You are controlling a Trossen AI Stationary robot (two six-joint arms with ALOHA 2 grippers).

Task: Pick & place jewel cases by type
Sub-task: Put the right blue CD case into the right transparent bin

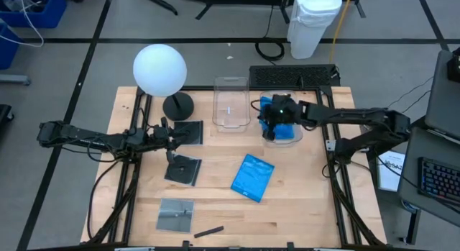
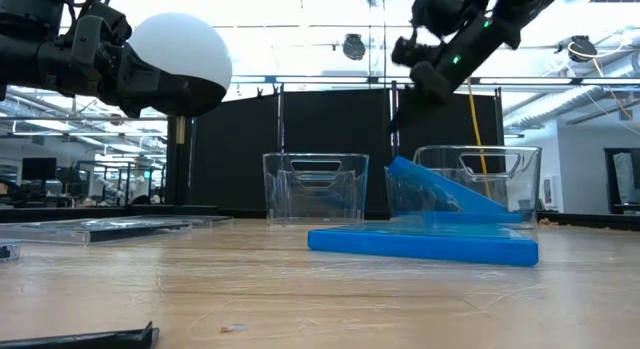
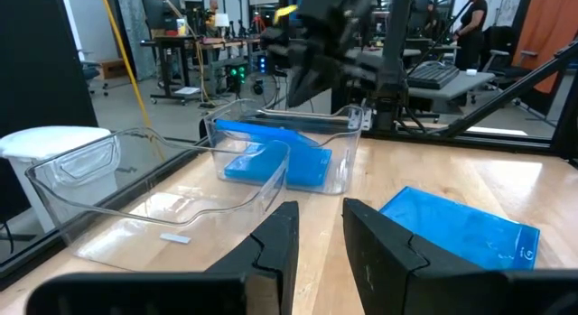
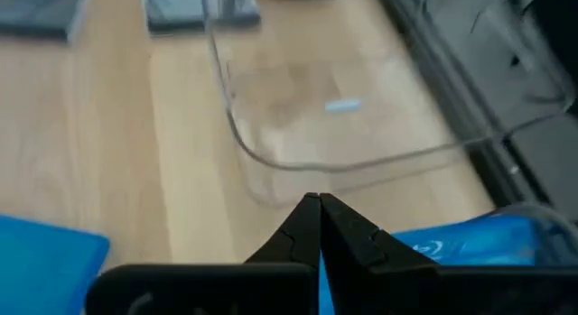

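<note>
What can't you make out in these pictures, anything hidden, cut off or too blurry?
- How the bright blue jewel cases in the right clear plastic tub are stacked: in the high view the right gripper covers them.
- The dark grey jewel cases: in the low view seen only edge-on, so they cannot be counted.
- The small dark stick: cut off by the low view's bottom edge.
- The table beyond the left clear plastic tub: blurred in the right wrist view.

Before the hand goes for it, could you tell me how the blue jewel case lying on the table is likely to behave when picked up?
The blue jewel case looks thin with straight edges, so probably stiff and light. It lies flat on the wooden table, which leaves little edge to grip; it may slide when nudged. Its glossy plastic face suggests a slippery surface.
</note>
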